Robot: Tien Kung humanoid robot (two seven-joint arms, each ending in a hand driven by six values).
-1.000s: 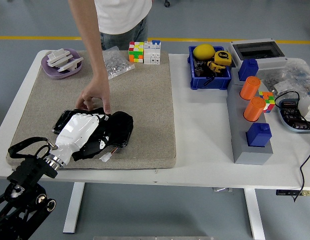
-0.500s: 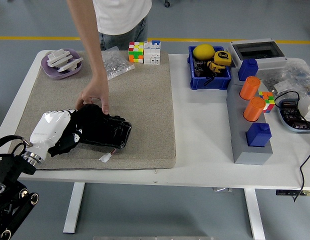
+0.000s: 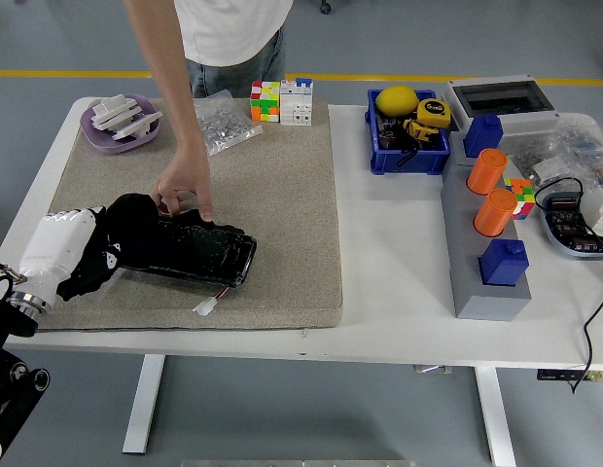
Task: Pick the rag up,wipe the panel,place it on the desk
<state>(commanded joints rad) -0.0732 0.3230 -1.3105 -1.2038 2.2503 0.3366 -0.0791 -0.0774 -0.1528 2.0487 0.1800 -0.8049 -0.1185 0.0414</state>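
Note:
A black panel lies flat on the beige mat, with a white connector on a short wire at its near edge. My left hand, white-backed, is at the panel's left end, its fingers closed on a black rag that drapes over that end. A person's hand reaches down from the far side and presses its fingertips on the panel's far edge. My right hand is out of sight.
On the mat's far side sit a purple dish of white parts, a clear bag, a colour cube and a white block. To the right are a blue bin, a grey fixture with orange cylinders, and cables.
My left hand has dragged the rag leftward across the panel, from its right end to its left end, uncovering the right part. The person's hand has stayed on the far edge.

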